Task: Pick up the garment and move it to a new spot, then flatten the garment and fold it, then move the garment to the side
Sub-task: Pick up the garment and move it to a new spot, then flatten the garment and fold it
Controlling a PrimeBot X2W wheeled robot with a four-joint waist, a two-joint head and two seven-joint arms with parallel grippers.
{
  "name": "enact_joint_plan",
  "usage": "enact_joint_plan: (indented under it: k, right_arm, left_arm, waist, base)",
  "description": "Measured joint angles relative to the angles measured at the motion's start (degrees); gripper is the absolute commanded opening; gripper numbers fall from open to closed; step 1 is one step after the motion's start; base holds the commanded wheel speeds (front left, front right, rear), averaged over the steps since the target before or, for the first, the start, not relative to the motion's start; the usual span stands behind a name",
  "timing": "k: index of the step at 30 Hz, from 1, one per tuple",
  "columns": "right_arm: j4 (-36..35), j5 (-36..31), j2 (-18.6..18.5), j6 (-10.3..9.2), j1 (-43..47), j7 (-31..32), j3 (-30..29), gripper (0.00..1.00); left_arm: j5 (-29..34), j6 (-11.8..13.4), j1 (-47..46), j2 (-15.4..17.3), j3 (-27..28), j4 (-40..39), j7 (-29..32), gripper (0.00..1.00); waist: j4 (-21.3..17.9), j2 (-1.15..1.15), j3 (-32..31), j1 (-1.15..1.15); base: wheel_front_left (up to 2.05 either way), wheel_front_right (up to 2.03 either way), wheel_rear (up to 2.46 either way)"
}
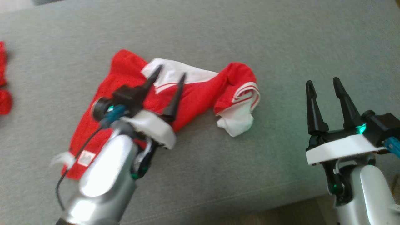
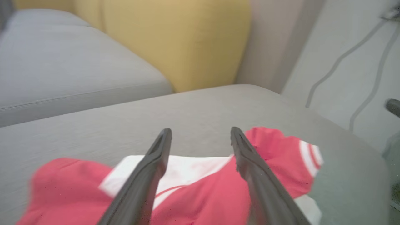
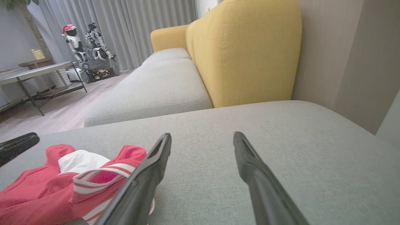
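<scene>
One red-and-white garment (image 1: 200,93) is lying crumpled on the grey sofa cushion (image 1: 218,31), left of centre in the head view. Its body is running down toward the cushion's front edge while a striped sleeve cuff (image 1: 247,93) is bunching up at its right end. The knit is looking light, soft and limp, so it is likely to sag and drag rather than hold any shape. The firmer places to pinch are probably the hems: the bottom corner near the single white label (image 1: 84,158), and the cuff at the opposite end. Taking both ends together should let the cloth be stretched flat.

The left gripper (image 1: 172,70) is hovering just above the garment's white collar panel, its two dark fingers spread apart and gripping nothing. The right gripper (image 1: 322,81) is waiting well apart from the cloth over bare cushion, its two fingers likewise parted and empty.

At the head view's left edge, two red patches of cloth (image 1: 3,93) are showing, too cropped to identify. In the right wrist view, one yellow backrest (image 3: 243,53) is rising behind the seat. Farther off, two toy robots (image 3: 87,47) are standing on the floor beside one low table (image 3: 34,72).
</scene>
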Motion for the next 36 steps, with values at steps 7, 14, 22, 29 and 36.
enact_joint_plan:
  k: [7, 14, 22, 29, 36]
  right_arm:
    - [-0.42, -1.71, -0.01, 0.0, 1.3, 2.03, -0.56, 1.0]
    - [-0.3, -2.61, 0.0, 0.0, 3.27, 3.38, -0.47, 1.0]
    - [-0.01, -2.63, 0.0, 0.0, 5.3, 4.24, -0.38, 1.0]
    - [0.23, -3.05, 0.0, 0.0, 7.6, 5.04, -0.22, 1.0]
    - [-0.58, -3.13, 0.01, 0.0, 10.67, 5.77, -0.24, 1.0]
  left_arm:
    - [-1.59, 5.2, 6.1, 4.49, 7.12, -3.18, -1.92, 1.0]
    - [-3.07, 7.82, 13.43, 8.76, 12.36, -6.05, -2.38, 1.0]
    - [-4.14, 8.51, 21.03, 11.05, 13.91, -10.76, -2.78, 1.0]
    - [-3.55, 9.92, 25.33, 11.99, 13.54, -14.91, -2.19, 1.0]
    - [-3.38, 10.79, 29.02, 13.05, 12.84, -17.24, -0.7, 1.0]
  waist:
    - [5.34, 0.0, -3.82, 0.0]
    - [9.0, 0.0, -7.32, 0.0]
    - [10.28, 0.0, -10.58, 0.0]
    - [10.11, 0.0, -12.99, 0.0]
    - [9.94, 0.0, -15.06, 0.0]
  base:
    - [0.0, 0.0, 0.0]
    - [0.0, 0.0, 0.0]
    - [0.0, 0.0, 0.0]
    - [0.0, 0.0, 0.0]
    - [0.0, 0.0, 0.0]
